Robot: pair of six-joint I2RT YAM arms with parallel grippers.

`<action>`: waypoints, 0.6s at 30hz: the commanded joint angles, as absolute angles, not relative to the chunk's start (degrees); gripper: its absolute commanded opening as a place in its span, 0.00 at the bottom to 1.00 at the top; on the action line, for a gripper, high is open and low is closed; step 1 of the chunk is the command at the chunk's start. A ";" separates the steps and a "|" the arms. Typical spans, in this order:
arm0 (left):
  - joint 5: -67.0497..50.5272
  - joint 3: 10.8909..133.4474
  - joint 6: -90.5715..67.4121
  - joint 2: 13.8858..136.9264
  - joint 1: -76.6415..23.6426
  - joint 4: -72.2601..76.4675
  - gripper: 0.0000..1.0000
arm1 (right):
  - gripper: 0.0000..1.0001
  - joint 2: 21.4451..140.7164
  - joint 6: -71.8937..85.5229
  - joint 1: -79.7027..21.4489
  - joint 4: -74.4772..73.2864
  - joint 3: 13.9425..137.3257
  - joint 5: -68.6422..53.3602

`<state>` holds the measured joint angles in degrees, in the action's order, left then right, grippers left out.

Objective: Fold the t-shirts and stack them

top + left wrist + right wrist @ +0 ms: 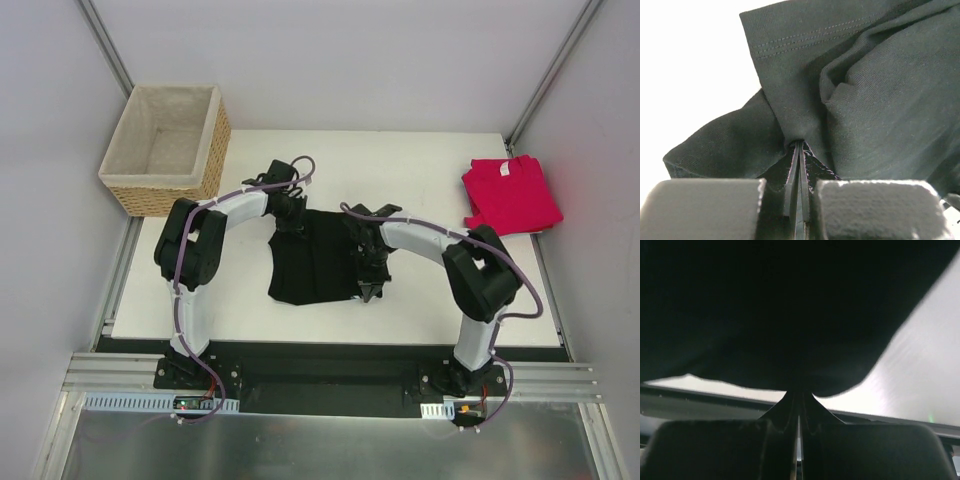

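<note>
Bench (pixel 430 160) from above: wicker basket (pixel 165 150) far left, red t-shirt (pixel 512 195) far right, black t-shirt (pixel 315 262) at centre, partly covered by both arms bent inward over it. Left wrist: left tool (pixel 799 150) pinched shut on a black fold. Right wrist: right tool (pixel 799 396) clamped on dark cloth, underexposed, filling the upper frame.

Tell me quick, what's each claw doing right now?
Left claw: closed, pinching a fold of the black t-shirt.
Right claw: closed, pinching the edge of the same black t-shirt.
</note>
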<state>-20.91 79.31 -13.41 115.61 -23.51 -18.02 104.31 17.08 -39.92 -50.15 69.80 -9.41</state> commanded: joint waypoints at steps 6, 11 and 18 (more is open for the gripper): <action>-23.29 76.38 -12.22 112.68 -22.15 -17.31 0.00 | 0.01 112.94 17.14 -40.34 -50.19 77.96 -7.03; -23.99 74.97 -12.65 111.71 -21.80 -17.49 0.00 | 0.01 113.64 15.12 -40.34 -52.03 78.39 -4.49; -27.94 64.35 -17.13 104.43 -21.88 -19.78 0.00 | 0.01 116.36 9.85 -37.63 -56.33 83.14 -0.45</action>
